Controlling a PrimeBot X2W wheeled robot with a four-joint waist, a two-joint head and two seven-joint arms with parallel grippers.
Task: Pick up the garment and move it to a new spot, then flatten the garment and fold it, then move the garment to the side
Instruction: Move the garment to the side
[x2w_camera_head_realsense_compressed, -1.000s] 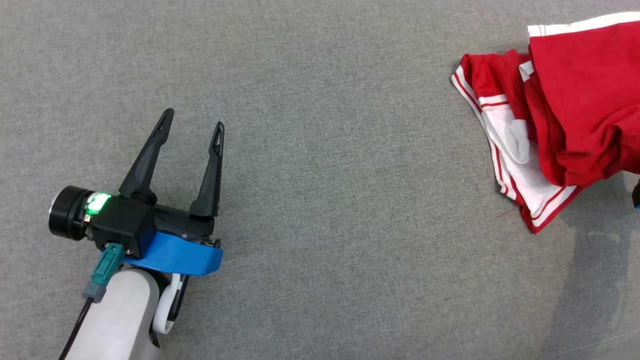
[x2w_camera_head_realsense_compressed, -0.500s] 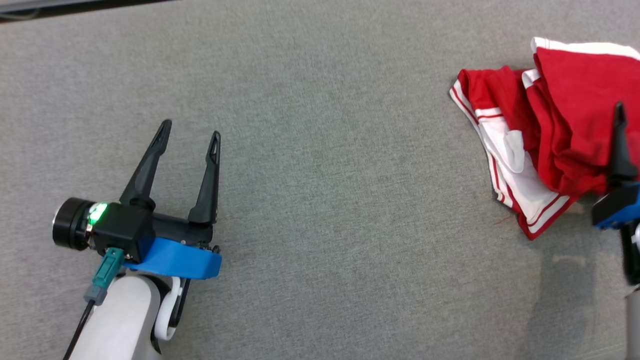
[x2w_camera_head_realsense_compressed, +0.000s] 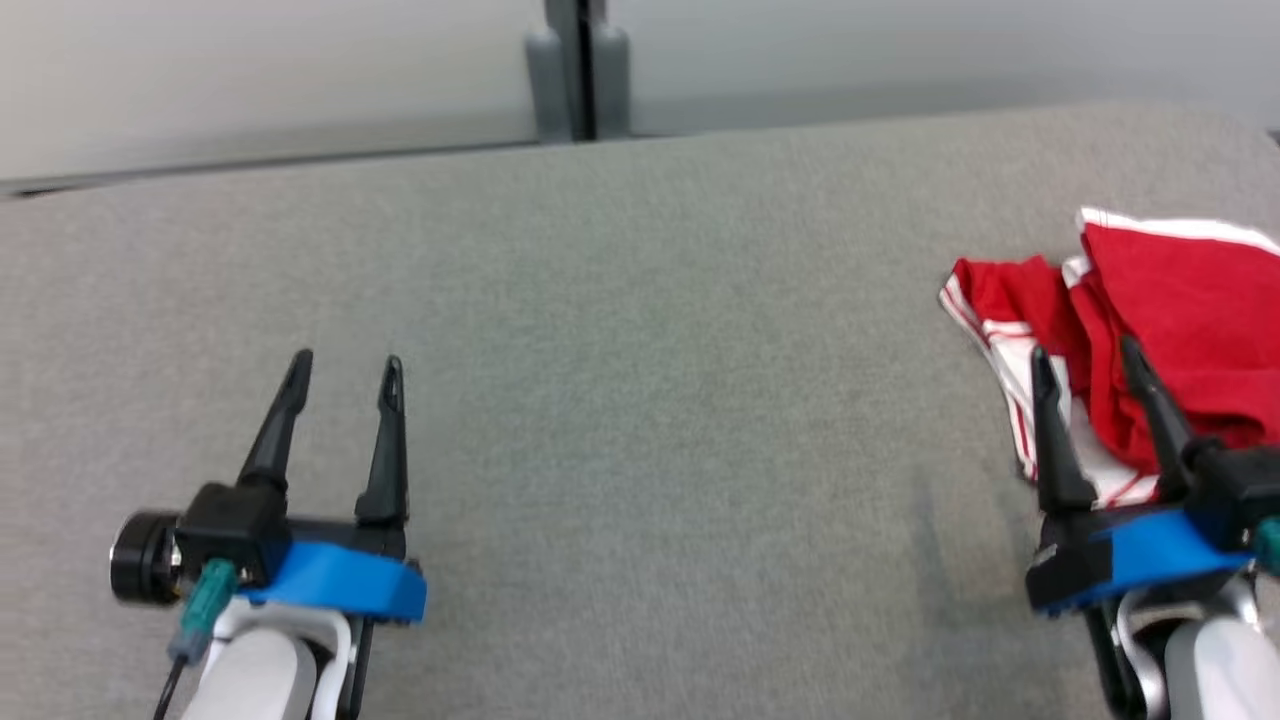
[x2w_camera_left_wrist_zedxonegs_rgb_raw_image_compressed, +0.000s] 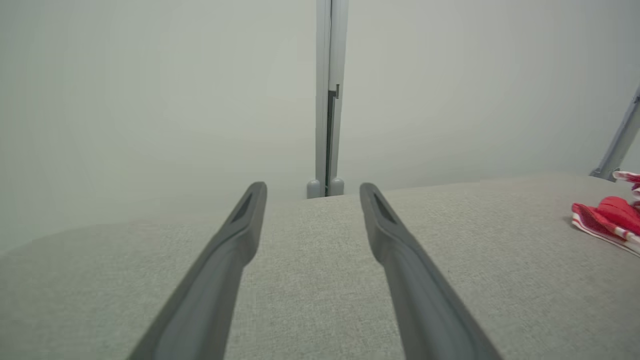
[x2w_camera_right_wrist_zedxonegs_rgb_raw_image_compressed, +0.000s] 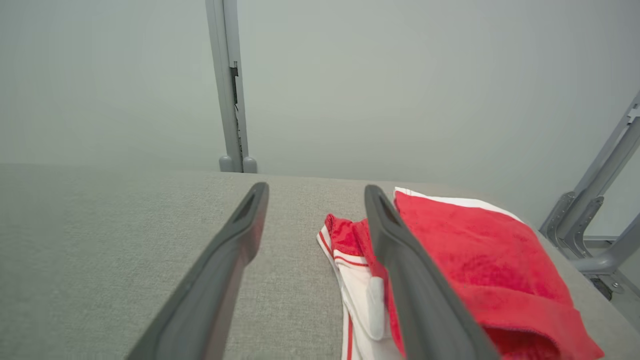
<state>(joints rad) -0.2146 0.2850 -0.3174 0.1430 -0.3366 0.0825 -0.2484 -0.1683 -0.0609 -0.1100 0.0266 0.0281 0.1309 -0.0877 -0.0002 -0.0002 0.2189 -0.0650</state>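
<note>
Red-and-white garment (x2w_camera_head_realsense_compressed: 1170, 300) lies in rough layers at the right end of the bench (x2w_camera_head_realsense_compressed: 640, 300) — unheld. Right claw (x2w_camera_head_realsense_compressed: 1085, 352), at that end, and left claw (x2w_camera_head_realsense_compressed: 346, 360), toward the bench's left end, stand apart, empty. Judgement: side placement likely done; fold looks untidy.

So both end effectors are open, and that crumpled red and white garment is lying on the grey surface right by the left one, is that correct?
Not quite. The garment lies by the right end effector, not the left end effector, which is far across the grey surface from it. The head view shows this. The rest holds: both are open and the garment is crumpled.
</note>
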